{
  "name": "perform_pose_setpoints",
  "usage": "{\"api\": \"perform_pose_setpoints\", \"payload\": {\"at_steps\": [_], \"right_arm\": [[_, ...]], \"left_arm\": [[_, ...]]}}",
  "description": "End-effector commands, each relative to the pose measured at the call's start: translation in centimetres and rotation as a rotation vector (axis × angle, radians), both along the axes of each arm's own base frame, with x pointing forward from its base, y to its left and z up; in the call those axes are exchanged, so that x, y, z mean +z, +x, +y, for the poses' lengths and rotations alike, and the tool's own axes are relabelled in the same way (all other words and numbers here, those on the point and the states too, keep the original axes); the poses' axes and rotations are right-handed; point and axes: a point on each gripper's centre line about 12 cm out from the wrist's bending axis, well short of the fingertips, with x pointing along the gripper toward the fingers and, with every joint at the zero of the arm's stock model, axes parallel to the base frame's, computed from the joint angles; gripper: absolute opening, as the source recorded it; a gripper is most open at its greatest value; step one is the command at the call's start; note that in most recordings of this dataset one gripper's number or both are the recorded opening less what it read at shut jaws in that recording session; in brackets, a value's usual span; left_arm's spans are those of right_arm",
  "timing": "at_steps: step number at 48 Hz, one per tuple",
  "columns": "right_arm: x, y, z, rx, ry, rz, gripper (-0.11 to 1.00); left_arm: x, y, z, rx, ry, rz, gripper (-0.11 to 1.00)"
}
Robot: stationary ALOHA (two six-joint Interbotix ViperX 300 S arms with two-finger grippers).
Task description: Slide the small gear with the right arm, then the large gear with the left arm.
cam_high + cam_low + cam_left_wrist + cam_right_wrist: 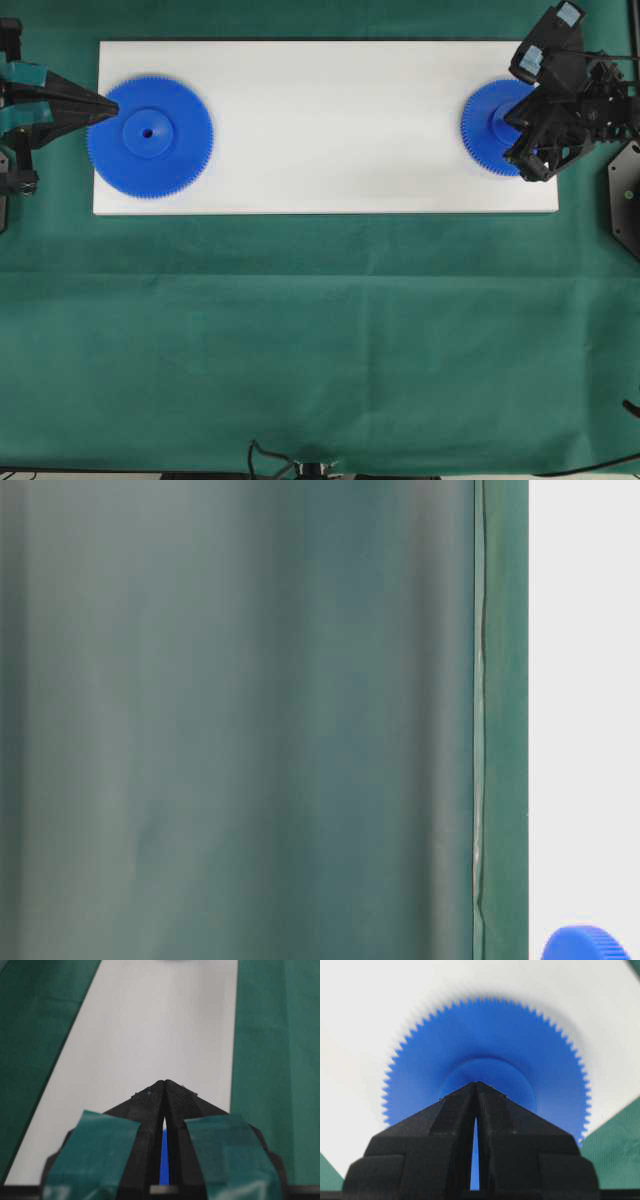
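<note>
Right gripper (pixel 476 1085): fingers pressed together to a point, holding nothing. In the right wrist view we find its tip over the raised hub of the small gear (pixel 485 1065), whether touching or just above we cannot tell. The gear lies flat at the right end of the white board (pixel 330 130), its open run stretching toward the board's middle; we judge the push goes that way.

Left gripper (pixel 100 105): teal-patched, fingers likewise together, tip at the outer edge of the large gear (pixel 150 136), which lies flat at the board's left end.

Right arm nearer the small gear. The board rests on a green cloth (pixel 320 340).
</note>
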Motion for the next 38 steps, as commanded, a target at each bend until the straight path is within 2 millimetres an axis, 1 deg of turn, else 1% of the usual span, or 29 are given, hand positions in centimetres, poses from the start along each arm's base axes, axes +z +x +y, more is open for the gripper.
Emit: {"api": "perform_pose_setpoints", "payload": {"at_steps": [1, 3, 12, 19, 22, 30, 33, 38], "right_arm": [[1.9, 0.9, -0.3, 0.019, -0.039, -0.051, 0.53], [2.5, 1.0, -0.4, 0.026, -0.056, -0.062, 0.53], [6.8, 1.7, -0.8, 0.067, -0.172, -0.141, 0.53], [9.2, 1.8, -1.0, 0.099, -0.249, -0.205, 0.53], [9.8, 1.7, -1.1, 0.107, -0.275, -0.220, 0.53], [10.5, 1.6, -1.2, 0.124, -0.315, -0.243, 0.53], [10.5, 1.7, -1.2, 0.131, -0.319, -0.249, 0.53], [10.6, 1.8, -1.1, 0.140, -0.323, -0.258, 0.53]], "left_arm": [[0.3, 0.2, 0.1, 0.003, 0.000, -0.008, 0.00], [0.3, 0.2, 0.1, 0.003, -0.001, -0.005, 0.00], [0.3, 0.2, 0.1, 0.003, 0.000, -0.006, 0.00], [0.3, 0.2, 0.1, 0.002, -0.001, -0.005, 0.00], [0.3, 0.2, 0.1, 0.003, 0.000, -0.006, 0.00], [0.1, 0.2, 0.2, 0.008, -0.002, 0.001, 0.00], [-0.3, 0.4, 0.5, 0.022, -0.005, 0.019, 0.00], [-2.1, 1.1, 1.4, 0.058, -0.023, 0.103, 0.00]]}}
